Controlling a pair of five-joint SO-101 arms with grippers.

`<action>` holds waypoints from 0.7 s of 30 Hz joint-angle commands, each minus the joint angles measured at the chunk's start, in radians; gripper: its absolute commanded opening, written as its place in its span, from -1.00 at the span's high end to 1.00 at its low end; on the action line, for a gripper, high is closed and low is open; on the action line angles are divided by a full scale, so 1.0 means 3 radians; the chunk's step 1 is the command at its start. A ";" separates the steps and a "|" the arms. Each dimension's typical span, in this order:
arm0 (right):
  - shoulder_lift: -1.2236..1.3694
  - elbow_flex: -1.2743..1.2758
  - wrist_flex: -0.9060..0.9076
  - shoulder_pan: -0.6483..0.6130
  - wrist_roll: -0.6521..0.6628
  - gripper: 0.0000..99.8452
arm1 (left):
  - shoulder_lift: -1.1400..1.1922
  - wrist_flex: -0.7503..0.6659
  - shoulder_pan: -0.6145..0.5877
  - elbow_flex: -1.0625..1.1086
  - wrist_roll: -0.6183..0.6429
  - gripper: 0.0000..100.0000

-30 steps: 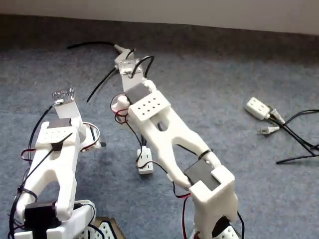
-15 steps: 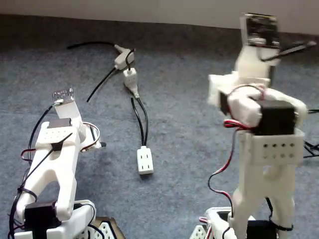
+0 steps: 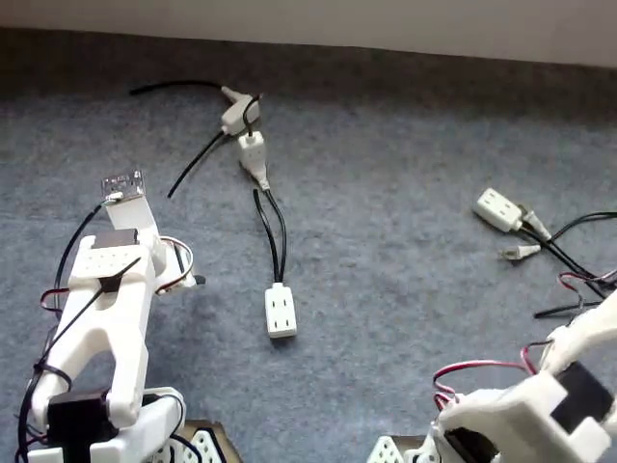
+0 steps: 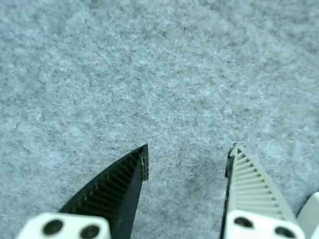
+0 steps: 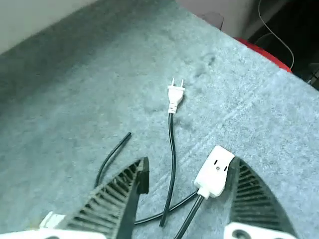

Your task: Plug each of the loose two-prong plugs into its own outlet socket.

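Grey carpet (image 3: 405, 328) covers the whole work area, with a pale wall (image 3: 386, 19) strip along the far edge. Over bare carpet the left gripper (image 4: 187, 159) hangs spread wide, nothing between its black and white fingers. The right gripper (image 5: 188, 172) is spread too and holds nothing. A white socket (image 5: 214, 172) lies on the carpet between its fingers, just beside one of them; contact or a gap, can't tell. The plug (image 5: 175, 93) sits loose farther out, prongs pointing away, and its black cord (image 5: 172, 144) runs back toward the gripper. In the high view another socket and other plugs lie at the right side, close together, with their cords running off the frame edge. The right arm (image 3: 540, 410) is cut off by the near corner and the left arm (image 3: 106, 318) is clipped at the near edge. The mid socket (image 3: 280, 313) lies face up at centre, with twin black leads running to a connector pair (image 3: 251, 149) near the far edge; how fully that pair is seated is hard to make out. A white piece (image 3: 236, 108) sits just beyond; plug or socket unclear.
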 commanded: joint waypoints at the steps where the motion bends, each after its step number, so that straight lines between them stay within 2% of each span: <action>1: 0.0570 -0.0386 -0.0279 0.0049 0.0041 0.50 | -0.0013 -0.0020 0.0049 -0.0008 0.0015 0.48; 17: 0.3250 -0.3092 -0.0258 0.0043 0.0041 0.51 | -0.0013 -0.0031 0.0049 -0.0008 0.0015 0.48; 21: 0.3649 -0.3705 -0.0141 0.0054 0.0056 0.71 | -0.0013 -0.0036 0.0049 -0.0008 0.0015 0.48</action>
